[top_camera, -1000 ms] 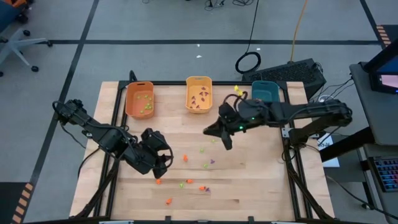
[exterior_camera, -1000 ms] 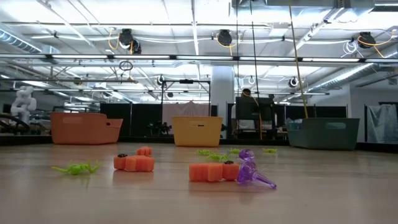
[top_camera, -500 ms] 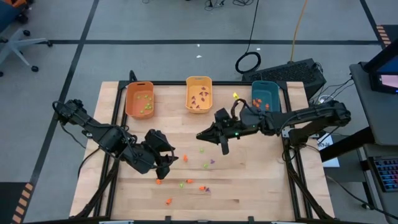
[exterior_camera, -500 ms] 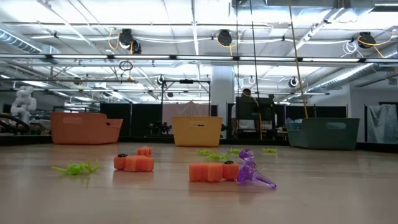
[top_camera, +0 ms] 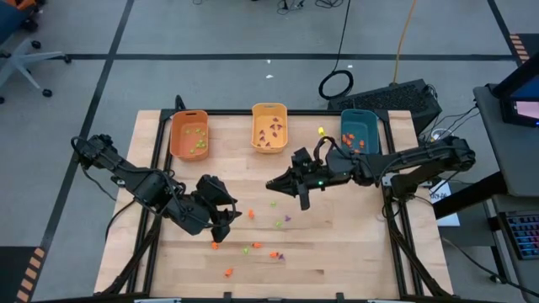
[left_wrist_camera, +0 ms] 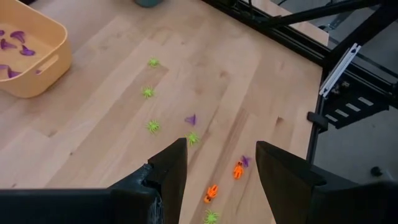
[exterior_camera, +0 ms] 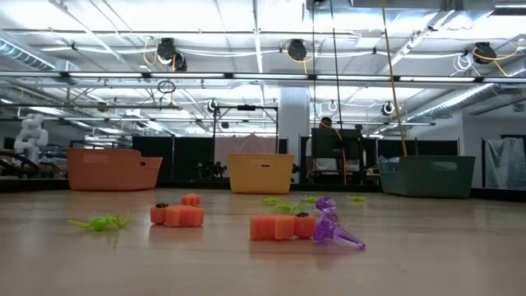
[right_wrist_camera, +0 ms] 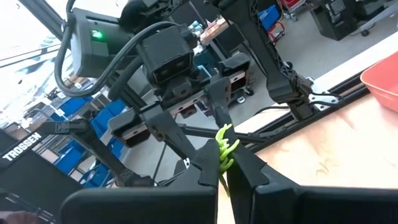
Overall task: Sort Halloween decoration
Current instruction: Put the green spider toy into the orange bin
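Right wrist view: right claw (right_wrist_camera: 221, 167) pinching green spider (right_wrist_camera: 225, 147).

Trinkets (top_camera: 256, 246) on table (top_camera: 354, 252), before bins (top_camera: 269, 126)

A wooden table (top_camera: 354, 252) stands on a grey floor (top_camera: 210, 34). At its twelve o'clock edge three oblong bins stand in a row: an orange bin (top_camera: 188, 134) toward eleven o'clock, a yellow bin (top_camera: 269, 126) at twelve, a teal bin (top_camera: 360, 128) toward one. A black cable coil (top_camera: 336, 84) lies on the floor beyond them. An office chair (top_camera: 21, 50) stands toward ten o'clock.
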Motion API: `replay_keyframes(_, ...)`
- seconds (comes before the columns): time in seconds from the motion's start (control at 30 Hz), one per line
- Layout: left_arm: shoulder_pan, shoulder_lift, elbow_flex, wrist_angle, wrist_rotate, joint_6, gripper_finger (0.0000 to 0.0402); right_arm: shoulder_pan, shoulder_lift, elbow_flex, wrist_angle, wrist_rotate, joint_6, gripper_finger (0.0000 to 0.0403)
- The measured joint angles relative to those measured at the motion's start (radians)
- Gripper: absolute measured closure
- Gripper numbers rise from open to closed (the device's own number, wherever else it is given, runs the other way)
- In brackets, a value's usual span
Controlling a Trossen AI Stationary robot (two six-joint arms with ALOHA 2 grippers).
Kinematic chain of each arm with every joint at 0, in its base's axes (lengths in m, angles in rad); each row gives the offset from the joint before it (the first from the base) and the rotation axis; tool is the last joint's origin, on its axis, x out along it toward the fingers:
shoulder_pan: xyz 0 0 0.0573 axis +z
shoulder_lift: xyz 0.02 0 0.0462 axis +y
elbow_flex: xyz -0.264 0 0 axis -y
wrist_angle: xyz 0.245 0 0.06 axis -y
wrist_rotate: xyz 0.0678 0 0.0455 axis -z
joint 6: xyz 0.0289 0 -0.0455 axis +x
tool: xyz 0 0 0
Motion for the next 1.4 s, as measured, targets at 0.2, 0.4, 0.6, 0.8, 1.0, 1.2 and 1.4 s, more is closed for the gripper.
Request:
replay_keyframes(0.2,0.0,0.0,0.0,0.001,-0.001,-0.003,0.0212,0.0,0.0,0.0,0.0,-0.013,-0.004,0.0403)
replay_keyframes(0.4,0.0,0.0,0.0,0.001,-0.007,-0.003,0.0212,0.0,0.0,0.0,0.0,-0.08,-0.093,0.0403)
replay_keyframes(0.6,0.0,0.0,0.0,0.001,-0.01,-0.002,0.0212,0.0,0.0,0.005,0.0,-0.08,-0.206,0.0403)
replay_keyframes(0.8,0.0,0.0,0.0,0.001,-0.013,-0.002,0.0212,0.0,0.0,0.006,0.0,-0.08,-0.367,0.0403)
replay_keyframes(1.0,0.0,0.0,0.0,0.0,-0.018,-0.002,0.0212,0.0,0.0,0.006,0.0,-0.08,-0.531,0.0403)
replay_keyframes(1.2,0.0,0.0,0.0,0.0,-0.021,-0.002,0.0212,-0.001,0.0,0.006,0.0,-0.078,-0.74,0.0403)
replay_keyframes(1.4,0.0,0.0,0.0,0.0,-0.039,-0.002,0.0212,-0.001,0.0,0.007,0.0,-0.077,-0.914,0.0403)
